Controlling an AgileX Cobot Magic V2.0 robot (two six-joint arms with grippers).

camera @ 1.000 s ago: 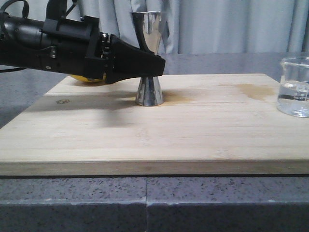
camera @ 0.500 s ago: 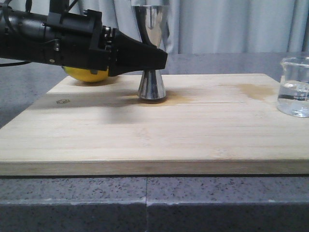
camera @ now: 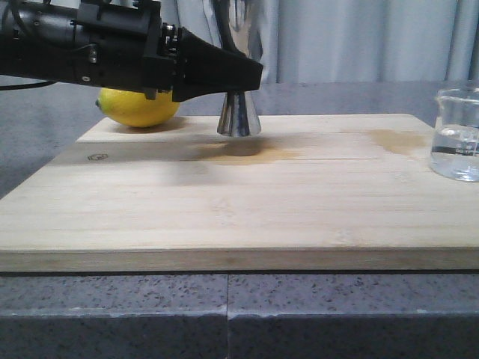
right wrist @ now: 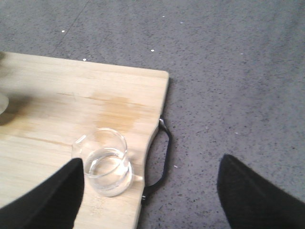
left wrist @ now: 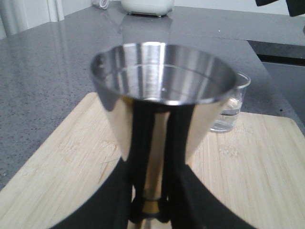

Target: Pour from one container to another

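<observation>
Currently the left hand [camera: 251,75] is clamped on the waist of the steel jigger [camera: 239,116], fingers closed on either side of it. The jigger is upright and clear of the wooden board [camera: 247,202]; its foot hangs above a dark shadow and a brownish stain at the board's 12 o'clock region. In the left wrist view the jigger [left wrist: 162,100] fills the frame, its upper cup showing bare metal just below the rim, with the black fingers [left wrist: 138,157] pressed against the narrow stem.

Glass beaker [camera: 456,134] stands on the board at about 3 o'clock from the jigger, near the right edge, well apart from it. It holds clear liquid in its lower part. A second pale stain lies on the wood just beside the beaker, toward 10 o'clock.

Lemon [camera: 138,107] sits at 9 o'clock from the jigger, at the board's far left corner, partly hidden by the left arm.

Right hand [right wrist: 150,191] hovers above the beaker [right wrist: 106,162], fingers spread wide, empty. Board's edge and the grey counter [right wrist: 228,86] show beneath it.
</observation>
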